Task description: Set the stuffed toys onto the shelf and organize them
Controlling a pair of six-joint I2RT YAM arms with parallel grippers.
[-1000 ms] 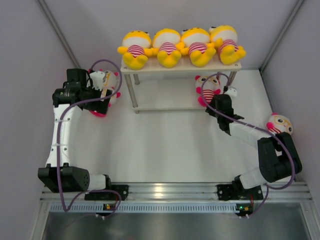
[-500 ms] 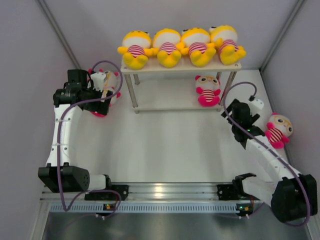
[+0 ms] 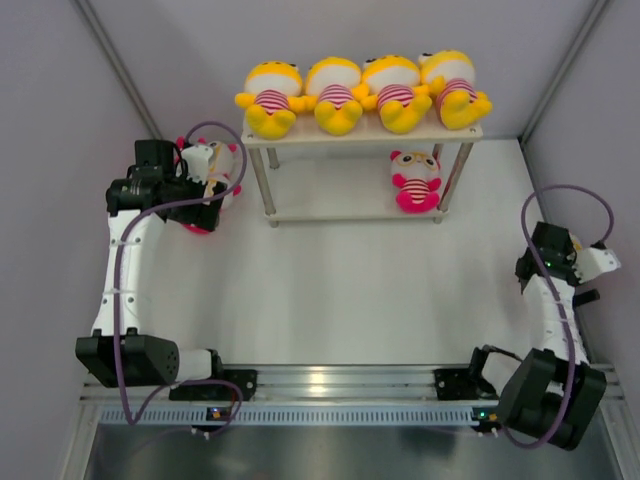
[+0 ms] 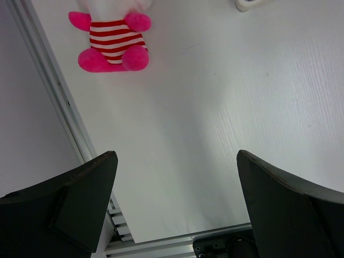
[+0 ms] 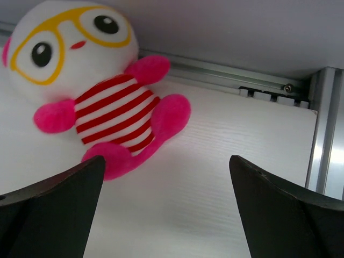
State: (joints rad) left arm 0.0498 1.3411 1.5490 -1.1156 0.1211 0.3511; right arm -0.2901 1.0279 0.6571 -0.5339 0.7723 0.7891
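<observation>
1. Shelf point(image 3: 330, 197): it stands at the far edge of the worktop point(image 3: 330, 290), and both of its tiers are in your overhead view.
2. Yellow stuffed toys point(image 3: 335, 95): you have four of them seated in a row that fills the top tier. This part reads as done.
3. Pink stuffed toy on the lower tier point(image 3: 415, 180): there is one, sitting at the right end. The rest of that board is bare, so I judge the lower row barely begun.
4. Pink stuffed toy by the left edge point(image 4: 113, 40): it sits on the worktop just beside the shelf's left end and is not yet shelved.
5. Pink stuffed toy with yellow glasses point(image 5: 107, 107): it lies on its back at the right edge of the worktop and is not yet shelved.
6. Fourth pink toy: you cannot make one out in these views.
7. Left end effector point(image 4: 176, 161): its jaws are wide apart and empty, and it hangs above the worktop near item 4.
8. Right end effector point(image 5: 166, 161): its jaws are wide apart and empty, and it is just short of item 5.
9. Balance: five are shelved, and at least two are left for the lower tier.
</observation>
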